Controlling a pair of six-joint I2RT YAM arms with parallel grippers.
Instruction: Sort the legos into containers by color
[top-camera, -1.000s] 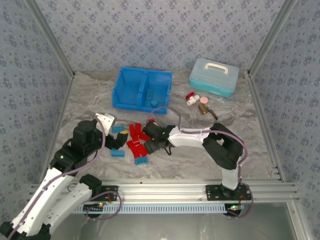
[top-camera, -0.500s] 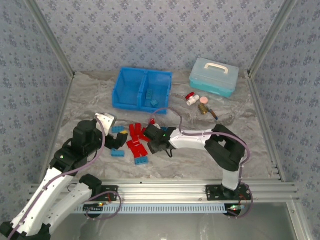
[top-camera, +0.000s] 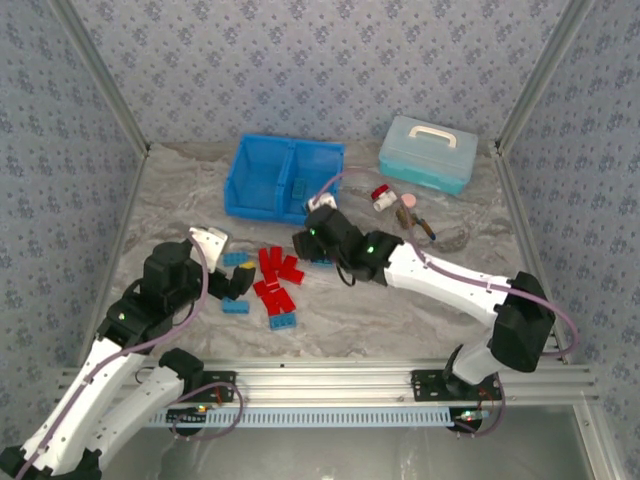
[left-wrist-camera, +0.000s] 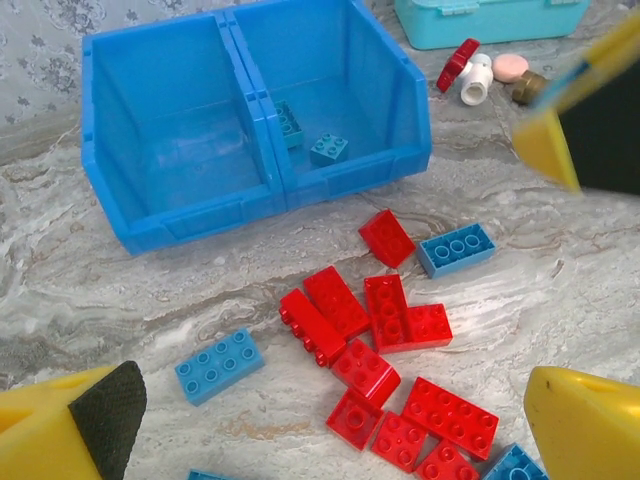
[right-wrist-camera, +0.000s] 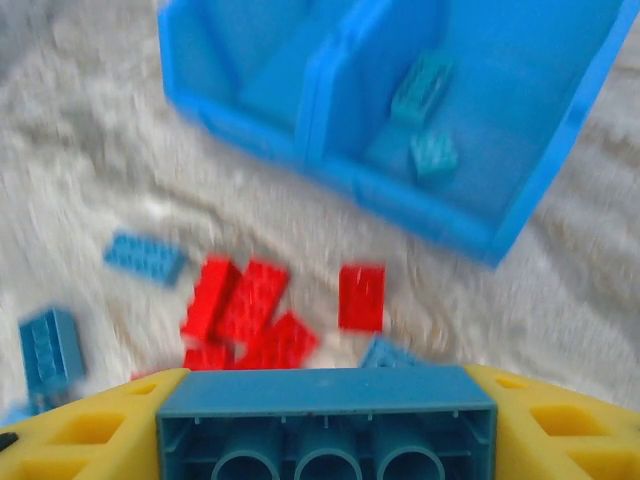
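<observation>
Red legos (top-camera: 275, 283) lie in a loose pile mid-table, with light blue legos (top-camera: 236, 305) scattered around them. My right gripper (top-camera: 308, 240) hangs above the pile's far edge, just short of the blue bin (top-camera: 262, 210). It is shut on a blue lego (right-wrist-camera: 325, 420), held lengthwise between the yellow fingers (right-wrist-camera: 90, 430). The bin's right compartment holds two blue legos (left-wrist-camera: 329, 149); its left compartment (left-wrist-camera: 170, 140) has nothing in it. Over the pile's left side, my left gripper (top-camera: 225, 262) stays wide open, with the red legos (left-wrist-camera: 390, 340) showing between its fingers.
A pale teal lidded case (top-camera: 428, 152) stands at the back right. Small red, white and pink bottle-like items (top-camera: 390, 198) lie in front of it, with a brass piece (top-camera: 407, 217) beside them. Patterned walls and metal frame posts enclose the table.
The right gripper closed on a blue lego at the pile, then the arm stretched out and carried it up toward the bin. The left arm has not moved.
</observation>
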